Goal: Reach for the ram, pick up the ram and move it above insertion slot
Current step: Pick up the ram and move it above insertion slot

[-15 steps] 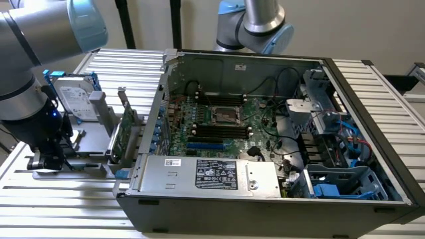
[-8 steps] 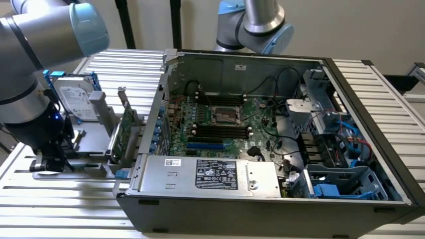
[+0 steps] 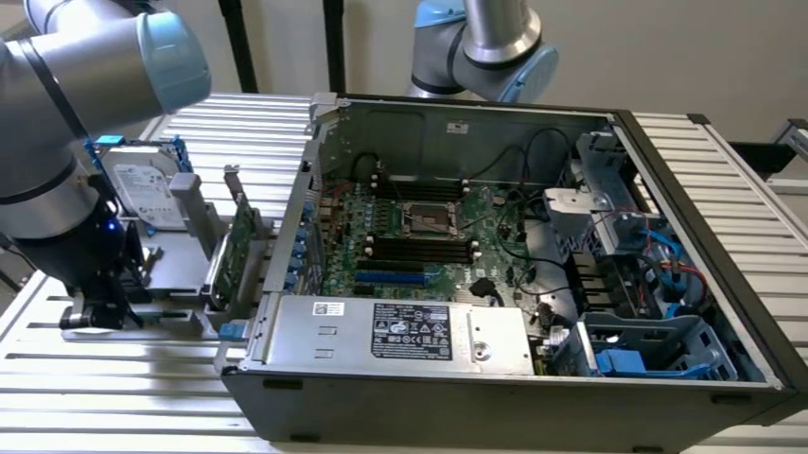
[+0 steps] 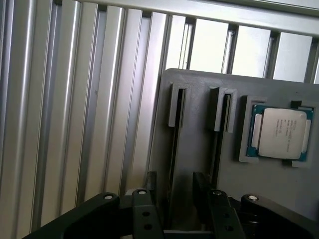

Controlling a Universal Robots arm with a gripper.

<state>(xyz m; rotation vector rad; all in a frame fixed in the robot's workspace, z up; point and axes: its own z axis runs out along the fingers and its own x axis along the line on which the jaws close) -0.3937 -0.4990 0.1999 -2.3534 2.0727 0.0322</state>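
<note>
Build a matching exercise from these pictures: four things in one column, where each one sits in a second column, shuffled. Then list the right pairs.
Things
1. Silver boxy hard drive
2. Square metal-lidded processor chip
3. Grey power supply box with a black label
4. Black gripper

Places
A. Inside the open computer case
B. Astride a narrow slot in the grey tray, fingers apart
C. Standing upright outside the case, on the exterior view's left
D. Lying flat in a square recess of the grey tray

Pairs: 1-C; 2-D; 3-A; 4-B
</note>
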